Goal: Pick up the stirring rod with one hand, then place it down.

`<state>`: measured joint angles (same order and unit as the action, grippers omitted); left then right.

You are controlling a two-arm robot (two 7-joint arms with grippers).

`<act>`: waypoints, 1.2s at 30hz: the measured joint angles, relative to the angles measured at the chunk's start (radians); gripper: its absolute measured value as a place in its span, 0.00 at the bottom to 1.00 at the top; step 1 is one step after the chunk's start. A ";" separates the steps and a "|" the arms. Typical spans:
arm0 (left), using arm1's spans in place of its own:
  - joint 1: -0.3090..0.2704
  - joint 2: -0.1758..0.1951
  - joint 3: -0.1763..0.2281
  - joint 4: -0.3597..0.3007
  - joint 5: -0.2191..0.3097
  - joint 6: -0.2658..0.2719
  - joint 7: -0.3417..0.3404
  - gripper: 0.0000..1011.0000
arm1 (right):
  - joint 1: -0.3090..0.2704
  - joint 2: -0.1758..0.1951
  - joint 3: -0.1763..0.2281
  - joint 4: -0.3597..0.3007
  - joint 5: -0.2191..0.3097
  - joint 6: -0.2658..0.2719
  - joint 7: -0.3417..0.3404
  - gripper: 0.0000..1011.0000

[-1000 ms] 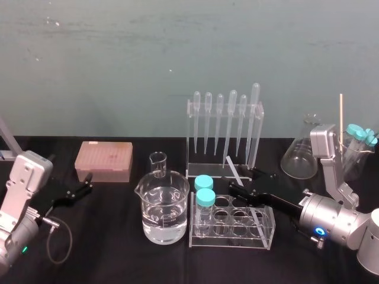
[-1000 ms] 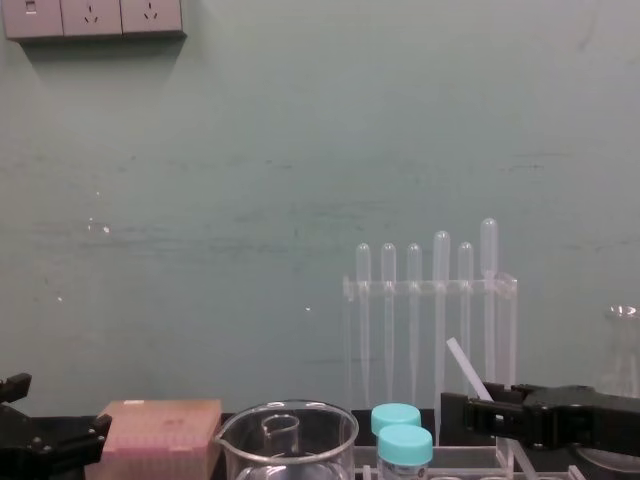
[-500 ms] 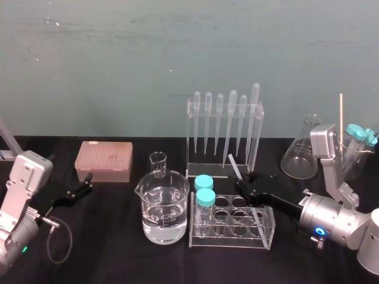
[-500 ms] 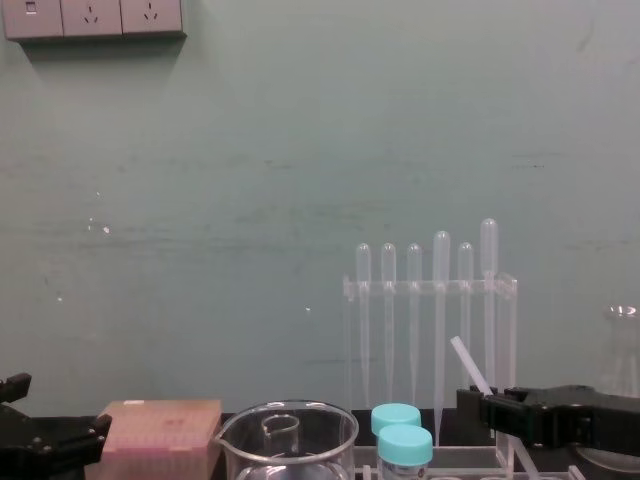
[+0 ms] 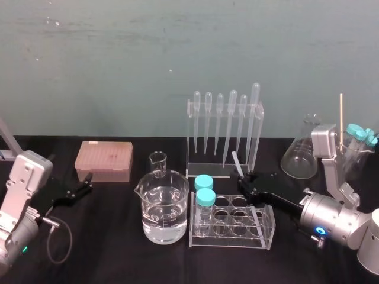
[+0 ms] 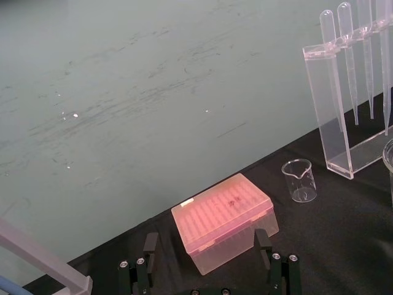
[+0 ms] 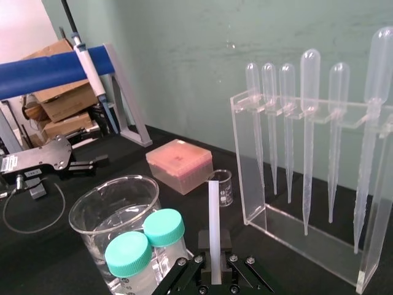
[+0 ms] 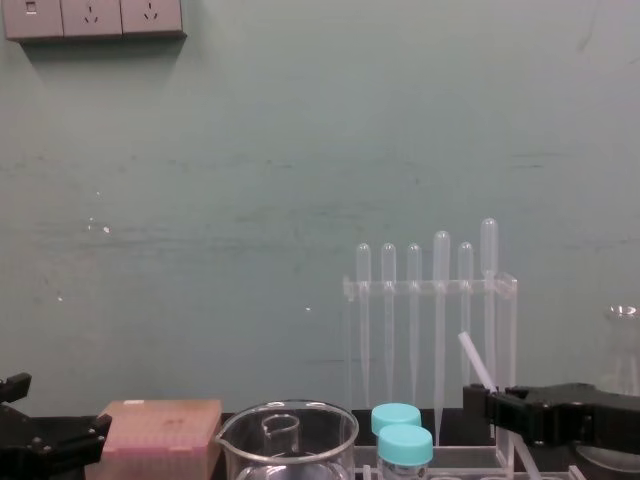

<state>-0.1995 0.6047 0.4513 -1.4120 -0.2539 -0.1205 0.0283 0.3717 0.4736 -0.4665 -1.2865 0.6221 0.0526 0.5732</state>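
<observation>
The black two-finger right gripper is clamped on the long, thin whitish-translucent stirring rod. It holds the rod tilted and not yet lifted from the rack — right of centre, over the back edge of the clear acrylic test-tube rack and just in front of the clear pipette stand. The pick-up has only just begun and the placing is yet to do. That calls for carrying the rod to bare bench, lowering it flat and parting the fingers, clear of the glassware. The black left gripper sits parked by the left edge, fingers apart. No brand, label or writing is legible.
</observation>
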 joint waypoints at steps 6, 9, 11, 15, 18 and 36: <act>0.000 0.000 0.000 0.000 0.000 0.000 0.000 0.99 | -0.008 -0.013 0.029 -0.010 0.004 -0.075 0.015 0.07; 0.000 0.000 0.000 0.000 0.000 0.000 0.000 0.99 | -0.009 -0.023 0.045 -0.023 0.008 -0.123 0.028 0.07; 0.000 0.000 0.000 0.000 0.000 0.000 0.000 0.99 | -0.006 -0.034 0.055 -0.033 0.000 -0.172 0.031 0.07; 0.000 0.000 0.000 0.000 0.000 0.000 0.000 0.99 | 0.002 -0.058 0.076 -0.040 -0.022 -0.262 0.031 0.07; 0.000 0.000 0.000 0.000 0.000 0.000 0.000 0.99 | 0.005 -0.084 0.097 -0.038 -0.034 -0.344 0.031 0.07; 0.000 0.000 0.000 0.000 0.000 0.000 0.000 0.99 | -0.021 -0.141 0.175 0.049 -0.042 -0.558 0.093 0.07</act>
<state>-0.1995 0.6047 0.4514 -1.4120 -0.2539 -0.1205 0.0283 0.3507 0.3326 -0.2911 -1.2379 0.5798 -0.5058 0.6663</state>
